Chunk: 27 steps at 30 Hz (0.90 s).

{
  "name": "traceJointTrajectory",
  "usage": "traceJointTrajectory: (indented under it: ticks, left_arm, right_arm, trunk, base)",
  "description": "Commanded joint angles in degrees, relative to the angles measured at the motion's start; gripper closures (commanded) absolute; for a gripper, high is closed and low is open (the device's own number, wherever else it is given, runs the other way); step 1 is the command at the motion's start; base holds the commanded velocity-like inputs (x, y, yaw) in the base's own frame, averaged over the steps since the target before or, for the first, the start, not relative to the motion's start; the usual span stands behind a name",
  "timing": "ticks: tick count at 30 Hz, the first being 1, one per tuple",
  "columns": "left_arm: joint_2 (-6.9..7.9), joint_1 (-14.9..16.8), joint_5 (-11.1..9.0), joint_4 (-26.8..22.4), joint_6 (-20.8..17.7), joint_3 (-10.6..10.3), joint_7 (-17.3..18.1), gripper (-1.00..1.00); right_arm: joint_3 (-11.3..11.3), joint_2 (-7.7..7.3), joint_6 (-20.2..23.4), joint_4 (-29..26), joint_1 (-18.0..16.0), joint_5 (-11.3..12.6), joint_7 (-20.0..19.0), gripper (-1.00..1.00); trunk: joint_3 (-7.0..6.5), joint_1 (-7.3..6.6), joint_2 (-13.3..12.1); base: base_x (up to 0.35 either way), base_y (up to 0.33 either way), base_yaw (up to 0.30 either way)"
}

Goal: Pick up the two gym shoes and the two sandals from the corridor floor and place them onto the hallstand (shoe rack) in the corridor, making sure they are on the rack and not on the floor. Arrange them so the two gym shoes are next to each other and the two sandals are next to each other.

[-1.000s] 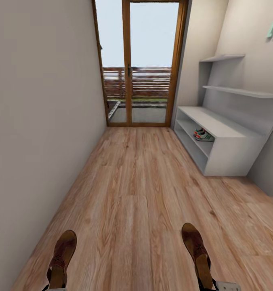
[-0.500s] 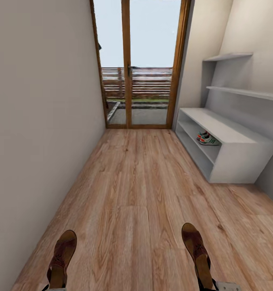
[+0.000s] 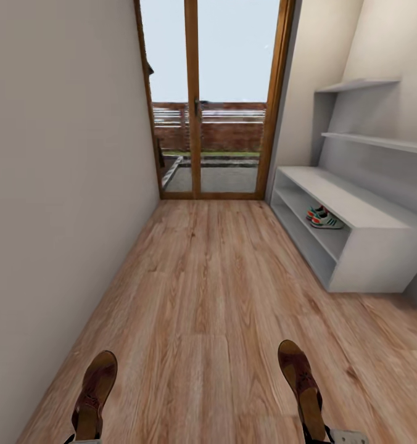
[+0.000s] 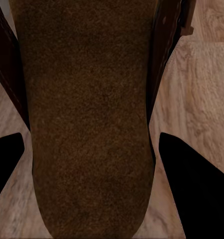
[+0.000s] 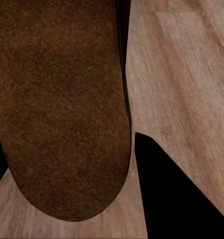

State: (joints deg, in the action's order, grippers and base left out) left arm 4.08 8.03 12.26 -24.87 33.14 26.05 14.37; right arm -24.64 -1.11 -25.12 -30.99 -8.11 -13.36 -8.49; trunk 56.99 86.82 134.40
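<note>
Sandals of dark brown leather with tan footbeds sit one in each claw: the left sandal (image 3: 94, 394) shows at the lower left of the head view, the right sandal (image 3: 301, 385) at the lower right, both raised above the light brown wood-plank corridor floor (image 3: 208, 290). In the left wrist view the left claw (image 4: 89, 164) has its dark fingers (image 4: 191, 184) on either side of the sandal's footbed (image 4: 89, 114), clamped on it. In the right wrist view the right claw (image 5: 67, 164) grips its sandal (image 5: 59, 99) the same way, one finger (image 5: 176, 194) just beside the footbed's edge.

Ahead, the floor lies open between the plain beige wall (image 3: 60, 185) on the left and the wide light-grey hallstand (image 3: 356, 209) on the right, as far as the wooden-framed glass door (image 3: 214, 98). Two white gym shoes with green stripes (image 3: 324, 218) stand side by side on the hallstand's upper shelf level, near its front edge. Its long bench surface is bare, and two stepped wall shelves (image 3: 369, 111) hang above.
</note>
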Motion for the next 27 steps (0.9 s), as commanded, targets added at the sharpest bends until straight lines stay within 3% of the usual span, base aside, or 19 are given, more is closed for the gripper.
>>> traceJointTrajectory:
  ticks: [1,27]
  left_arm:
    - [-0.04,0.06,0.48,0.02,0.23,0.5,0.31,1.0]
    - [-0.04,0.06,0.48,0.05,0.18,0.54,0.31,1.0]
  right_arm:
    - [-0.48,0.05,-0.17,0.01,-0.06,-0.18,-0.55,1.0]
    - [-0.25,-0.05,-0.19,0.22,-0.06,-0.21,-0.59,1.0]
  trunk:
    - [0.05,0.02,0.02]
    - [0.05,0.02,0.02]
  base:
    - [0.34,0.0,0.0]
    - [0.34,0.0,0.0]
